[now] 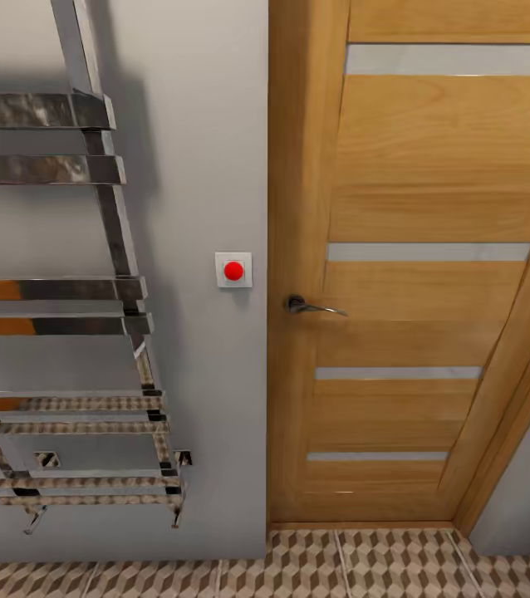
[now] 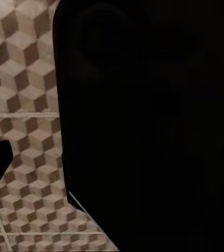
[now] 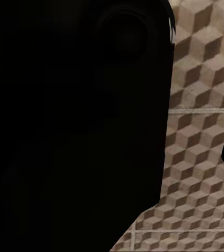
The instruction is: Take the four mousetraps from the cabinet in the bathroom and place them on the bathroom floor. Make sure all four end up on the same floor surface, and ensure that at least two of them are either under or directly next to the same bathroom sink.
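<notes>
- Bathroom floor (image 1: pixel 381 565) of cube-pattern tiles in brown, beige and white with pale grout lines; in head view it runs as a strip along the foot of the wall and door.
- Same floor (image 2: pixel 22 105) shows in the left wrist view beyond a large black shape, likely the robot's own body, which blocks most of the frame; a small dark tip at the frame edge may be a pincer finger, can't confirm.
- Floor (image 3: pixel 206 105) again in the right wrist view, beside another big black mass; small dark bit at the edge there too.
- Left pincer: open or closed, cannot tell. Right pincer: cannot tell either. Not gripping anything that can be seen.
- Wooden door (image 1: pixel 414 274), orange-brown, shut, four pale horizontal strips across it, standing on the floor strip.
- Grey wall (image 1: pixel 207 124) beside the door.
- Chrome towel rail (image 1: pixel 90 332) mounted on the wall, ladder type with flat bars; lower bars mirror the floor pattern.
- Dark metal door handle (image 1: pixel 311 306), lever type, at the door edge near the wall.
- White switch plate with red round button (image 1: pixel 233 270) on the wall, between the rail and the door, just beside the handle.
</notes>
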{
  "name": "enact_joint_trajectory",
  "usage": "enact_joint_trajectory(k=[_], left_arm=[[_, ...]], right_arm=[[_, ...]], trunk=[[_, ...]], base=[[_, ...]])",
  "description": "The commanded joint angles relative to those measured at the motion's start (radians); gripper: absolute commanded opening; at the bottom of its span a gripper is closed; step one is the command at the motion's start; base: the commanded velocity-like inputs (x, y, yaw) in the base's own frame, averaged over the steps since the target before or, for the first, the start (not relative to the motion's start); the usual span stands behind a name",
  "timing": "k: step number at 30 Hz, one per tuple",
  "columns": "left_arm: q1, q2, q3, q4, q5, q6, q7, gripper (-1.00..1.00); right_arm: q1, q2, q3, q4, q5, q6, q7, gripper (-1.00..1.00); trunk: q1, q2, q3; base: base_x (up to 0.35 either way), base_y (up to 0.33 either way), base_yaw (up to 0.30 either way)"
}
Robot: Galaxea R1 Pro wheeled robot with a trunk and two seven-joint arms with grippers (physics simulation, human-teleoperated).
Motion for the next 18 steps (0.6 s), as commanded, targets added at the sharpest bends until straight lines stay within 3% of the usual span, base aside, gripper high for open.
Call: enact_joint_trajectory(k=[1, 6, 18], left_arm=[[0.002, 0.006, 0.006, -0.006, 0.006, -0.006, -0.001, 1.0], [0.0, 0.005, 0.01, -0.027, 0.03, -0.021, 0.0, 1.0], [0.0, 0.005, 0.011, -0.033, 0.037, -0.045, 0.0, 1.0]], right_arm=[[0.002, 0.005, 0.005, 0.002, 0.006, -0.002, -0.006, 1.0], [-0.001, 0.001, 0.008, 0.001, 0.011, -0.002, -0.001, 1.0], [-0.001, 0.001, 0.009, 0.001, 0.011, -0.001, 0.003, 1.0]], trunk=[[0.0, -0.001, -0.001], [0.0, -0.001, -0.001], [0.0, -0.001, -0.001]], base=[[0.0, 0.0, 0.0], [0.0, 0.0, 0.0], [0.0, 0.0, 0.001]])
